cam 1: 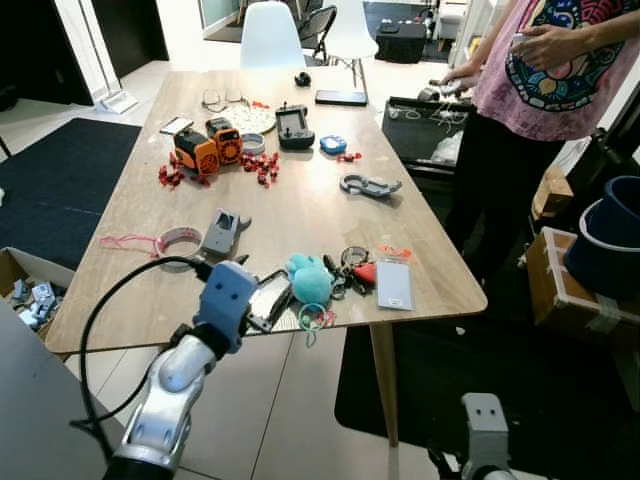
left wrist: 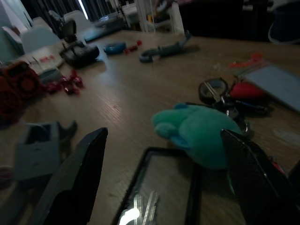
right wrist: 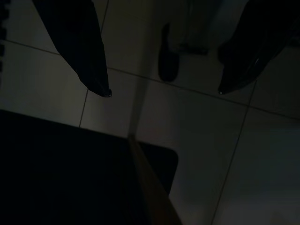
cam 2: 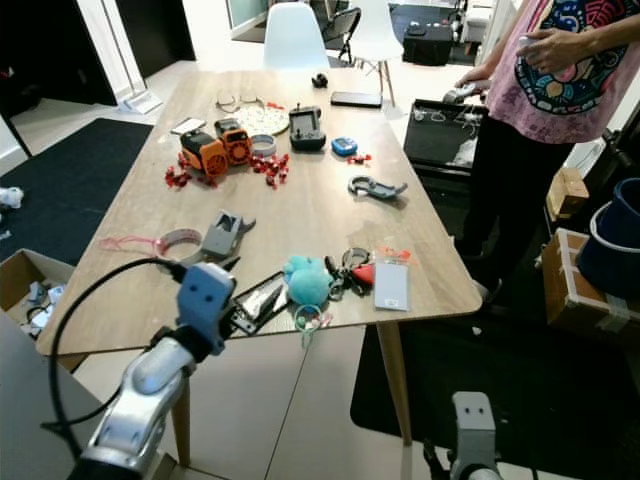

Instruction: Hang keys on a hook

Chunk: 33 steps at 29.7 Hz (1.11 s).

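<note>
Teal-tagged keys (cam 1: 335,278) beside left gripper (cam 1: 268,300)

A matt wood-grain table (cam 1: 300,215) bears a fuzzy teal plush toy (cam 1: 310,280) and a glossy black-framed case (left wrist: 159,192).

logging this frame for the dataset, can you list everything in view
table: 1, light wood, centre
keys: 1 bunch with teal plush, near edge
card: 1, white, right of keys
orange gadgets: 2, far left
red clips: many, scattered mid-table
grey hook: 1, mid right
remote: 1, dark, far centre
chairs: 2, white, beyond table
person: 1, pink shirt, right
left gripper: open, before the keys
right gripper: open, hanging over floor
</note>
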{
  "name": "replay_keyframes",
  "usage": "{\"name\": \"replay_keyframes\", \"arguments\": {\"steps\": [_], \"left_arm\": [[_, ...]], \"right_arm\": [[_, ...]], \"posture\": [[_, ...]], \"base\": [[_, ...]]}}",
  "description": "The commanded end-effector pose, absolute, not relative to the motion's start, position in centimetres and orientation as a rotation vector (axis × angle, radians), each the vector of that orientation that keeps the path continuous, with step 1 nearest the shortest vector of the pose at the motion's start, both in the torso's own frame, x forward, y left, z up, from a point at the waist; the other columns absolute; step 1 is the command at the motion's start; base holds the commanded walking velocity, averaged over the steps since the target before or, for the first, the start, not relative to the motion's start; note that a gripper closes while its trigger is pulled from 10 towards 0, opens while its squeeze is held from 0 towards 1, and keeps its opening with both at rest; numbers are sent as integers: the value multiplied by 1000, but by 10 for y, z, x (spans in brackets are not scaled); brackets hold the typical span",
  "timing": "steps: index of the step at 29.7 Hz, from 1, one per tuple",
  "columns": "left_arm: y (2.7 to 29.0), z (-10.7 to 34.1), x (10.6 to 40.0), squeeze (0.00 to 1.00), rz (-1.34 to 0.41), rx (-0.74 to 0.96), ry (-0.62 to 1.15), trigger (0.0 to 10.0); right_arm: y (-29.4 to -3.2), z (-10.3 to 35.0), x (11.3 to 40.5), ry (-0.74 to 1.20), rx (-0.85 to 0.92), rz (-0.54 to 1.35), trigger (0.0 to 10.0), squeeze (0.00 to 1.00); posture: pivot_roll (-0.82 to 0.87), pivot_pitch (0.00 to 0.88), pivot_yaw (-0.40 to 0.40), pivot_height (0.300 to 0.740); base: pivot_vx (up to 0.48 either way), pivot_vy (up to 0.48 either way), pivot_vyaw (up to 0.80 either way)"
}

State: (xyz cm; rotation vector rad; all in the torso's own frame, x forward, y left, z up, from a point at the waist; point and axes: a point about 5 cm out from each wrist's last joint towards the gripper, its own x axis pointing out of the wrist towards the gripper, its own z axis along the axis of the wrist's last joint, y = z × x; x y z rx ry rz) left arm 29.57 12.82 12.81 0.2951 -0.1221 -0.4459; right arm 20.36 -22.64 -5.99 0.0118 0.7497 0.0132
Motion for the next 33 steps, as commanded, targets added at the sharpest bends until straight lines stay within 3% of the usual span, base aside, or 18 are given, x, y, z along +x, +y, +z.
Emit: {"name": "replay_keyframes", "arguments": {"steps": [1,17,24,25,27,28,30,33], "left_arm": [[126,117,301,0,-411,322,-41,10000],[135,112,312,0,-298,308,64,10000],[140,107,299,0,-472,262,76,10000],[143,106,299,0,-463,264,87,8353],[145,105,298,0,-456,265,94,8353],[146,105,298,0,-447,259,99,6667],[148,104,299,0,-419,252,110,4667],[152,102,301,0,-382,246,123,4157]], "right_arm": [[-222,-65,198,784,13,22,10000,0],[-211,-67,199,787,9,52,10000,0],[-210,-66,200,784,10,56,10000,0],[-211,-66,200,783,9,56,10000,0],[-211,-66,200,783,8,56,10000,0],[-211,-66,200,783,8,56,10000,0],[-212,-66,200,781,8,55,10000,0],[-212,-66,200,780,7,54,10000,0]], "posture": [[29,96,-12,740],[32,99,-7,740],[32,102,-9,740],[33,101,-10,740],[33,101,-10,740],[34,100,-11,740],[34,100,-11,740],[32,97,-11,740]], "base": [[0,0,0],[0,0,0],[0,0,0],[0,0,0],[0,0,0],[0,0,0],[0,0,0],[0,0,0]]}}
